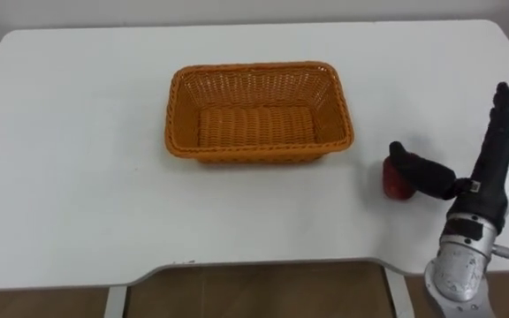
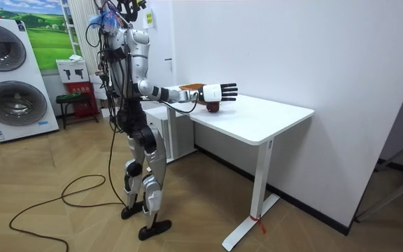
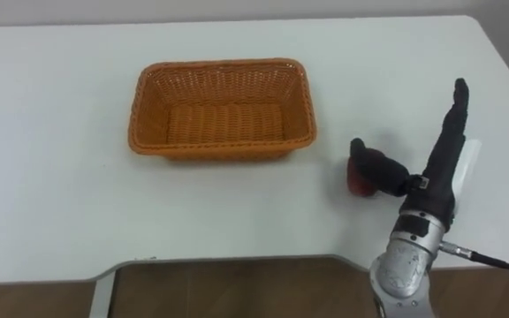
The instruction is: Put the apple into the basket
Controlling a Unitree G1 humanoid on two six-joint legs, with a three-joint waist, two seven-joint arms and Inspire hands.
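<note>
- On the white table [image 1: 78, 159], in the left eye view, we see an orange basket [image 1: 259, 67] near the middle, with nothing in it.
- The apple [image 1: 396, 181] lies on the tabletop to the right of the basket, near it but apart from it.
- Our right hand [image 1: 489, 187] comes in from the lower right, just beside the apple on its right. Its fingers [image 1: 502, 110] are straight and close together, pointing away from us, and the thumb [image 1: 422, 172] is spread out over the apple's top and far side.
- We cannot tell whether the thumb touches the fruit. Nothing is clamped on it.
- In the right eye view the layout is the same: the apple [image 3: 359, 181] is partly covered by the thumb, the hand [image 3: 436, 181] stands edge-up beside it, and the basket [image 3: 224, 64] is up and to the left.
- In the room view we stand at the table's long side with the right arm stretched level over the top. The hand [image 2: 215, 92] is edge-up and just beside the apple [image 2: 213, 106].
- We judge the step in hand to be the reach, with the grasp not yet made and the placing all to come.
- The next move calls for bringing the palm round the apple and curling fingers and thumb on opposite sides, gently enough that it does not roll away. After that comes a lift and a carry leftward over the basket's rim.
</note>
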